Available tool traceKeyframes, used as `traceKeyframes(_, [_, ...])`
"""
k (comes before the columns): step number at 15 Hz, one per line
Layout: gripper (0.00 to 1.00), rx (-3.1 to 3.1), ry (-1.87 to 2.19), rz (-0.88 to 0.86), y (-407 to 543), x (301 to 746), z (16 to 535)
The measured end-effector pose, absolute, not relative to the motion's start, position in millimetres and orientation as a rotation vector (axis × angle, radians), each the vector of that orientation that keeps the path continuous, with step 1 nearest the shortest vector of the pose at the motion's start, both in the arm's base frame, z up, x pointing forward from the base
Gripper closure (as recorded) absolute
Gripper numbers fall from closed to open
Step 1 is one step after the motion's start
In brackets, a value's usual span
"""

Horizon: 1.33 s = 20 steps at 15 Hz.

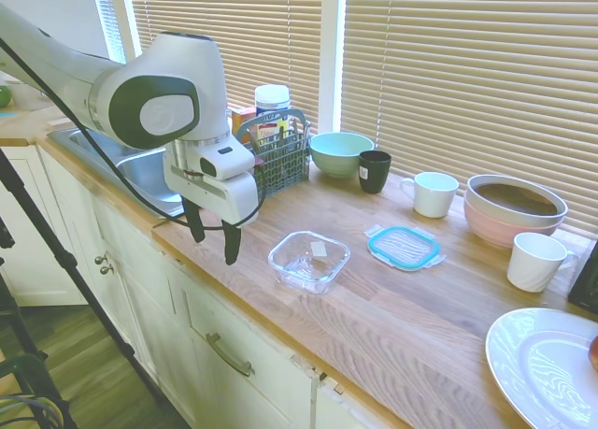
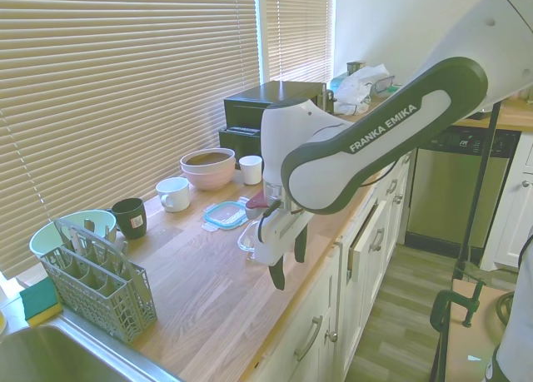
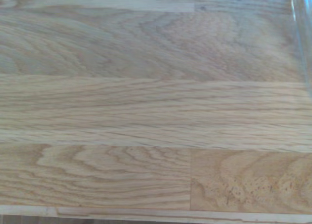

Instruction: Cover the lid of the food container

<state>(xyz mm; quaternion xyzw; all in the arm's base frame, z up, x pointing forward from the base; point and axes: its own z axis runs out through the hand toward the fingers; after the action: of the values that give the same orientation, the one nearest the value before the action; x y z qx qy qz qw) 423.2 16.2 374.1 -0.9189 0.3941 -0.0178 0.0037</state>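
The clear food container (image 1: 309,260) sits empty on the wooden counter near its front edge. Its wall shows in the wrist view as a glassy edge (image 3: 303,48). The lid (image 1: 404,247), clear with a teal rim, lies flat on the counter just beyond the container, apart from it; it also shows in the second exterior view (image 2: 226,215). My gripper (image 1: 215,236) hangs over the counter's front edge beside the container, on the sink side, open with nothing between its fingers (image 2: 287,260). In the second exterior view the arm hides most of the container (image 2: 246,239).
A grey cutlery basket (image 1: 280,153), mint-green bowl (image 1: 340,153), black cup (image 1: 375,171), white mug (image 1: 434,193), pink bowl (image 1: 516,210) and second white cup (image 1: 535,261) line the back of the counter. A white plate (image 1: 546,367) lies at the near right. The sink (image 1: 149,172) lies behind the gripper.
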Motion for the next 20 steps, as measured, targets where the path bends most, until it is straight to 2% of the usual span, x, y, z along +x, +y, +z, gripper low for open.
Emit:
traceKeyframes(7, [0.00, -2.833, 1.286, -0.068, -29, 425, 381])
traceKeyframes(13, [0.00, -2.752, 1.303, -0.092, -109, 436, 419])
traceKeyframes(20, [0.00, -2.665, 1.367, -0.148, -194, 485, 443])
